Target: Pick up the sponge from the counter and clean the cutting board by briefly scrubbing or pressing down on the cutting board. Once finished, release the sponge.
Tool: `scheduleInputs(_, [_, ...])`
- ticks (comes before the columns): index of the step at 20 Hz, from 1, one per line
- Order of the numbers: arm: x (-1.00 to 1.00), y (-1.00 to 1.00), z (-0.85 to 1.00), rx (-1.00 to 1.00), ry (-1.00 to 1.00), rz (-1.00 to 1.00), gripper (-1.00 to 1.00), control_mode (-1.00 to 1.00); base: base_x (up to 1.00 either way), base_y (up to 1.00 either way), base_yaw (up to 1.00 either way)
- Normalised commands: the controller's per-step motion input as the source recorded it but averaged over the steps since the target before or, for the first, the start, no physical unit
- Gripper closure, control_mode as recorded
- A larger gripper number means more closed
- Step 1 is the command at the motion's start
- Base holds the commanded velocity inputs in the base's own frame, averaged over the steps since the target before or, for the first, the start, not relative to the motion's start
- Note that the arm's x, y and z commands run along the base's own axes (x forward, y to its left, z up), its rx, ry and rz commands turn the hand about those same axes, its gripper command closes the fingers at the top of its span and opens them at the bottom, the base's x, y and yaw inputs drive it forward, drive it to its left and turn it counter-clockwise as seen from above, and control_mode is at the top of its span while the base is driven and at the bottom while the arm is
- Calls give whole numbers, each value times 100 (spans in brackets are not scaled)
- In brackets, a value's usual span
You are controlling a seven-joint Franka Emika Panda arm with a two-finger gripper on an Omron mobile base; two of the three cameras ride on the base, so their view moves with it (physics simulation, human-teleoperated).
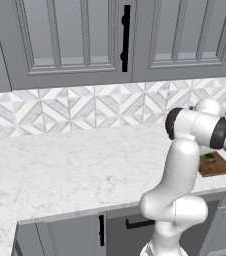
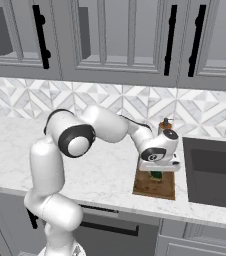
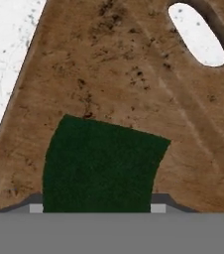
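1. Left base view: the cutting board (image 1: 217, 165) lies at the counter's (image 1: 75, 170) right front edge, mostly behind the arm.
2. Right base view: the gripper (image 2: 157, 172) sits low over the board; contact looks likely.
3. Hand view: jaws clamp the sponge (image 3: 101, 163) against the board's middle. Press evenly, with short strokes away from the edges.

No legible text, labels, brands, numbers or signs on any surface in these three views.
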Motion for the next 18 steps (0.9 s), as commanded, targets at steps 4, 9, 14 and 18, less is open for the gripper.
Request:
scheduleInputs(4, [-52, 0, -2, 0, -1, 0, 100, -100, 0, 0, 0])
scheduleInputs(9, [-56, 0, 0, 0, 0, 0, 100, -100, 0, 0, 0])
scheduleInputs(14, [-58, 0, -2, 0, 0, 0, 100, -100, 0, 0, 0])
scheduleInputs(18, [-54, 0, -3, 0, 0, 0, 100, -100, 0, 0, 0])
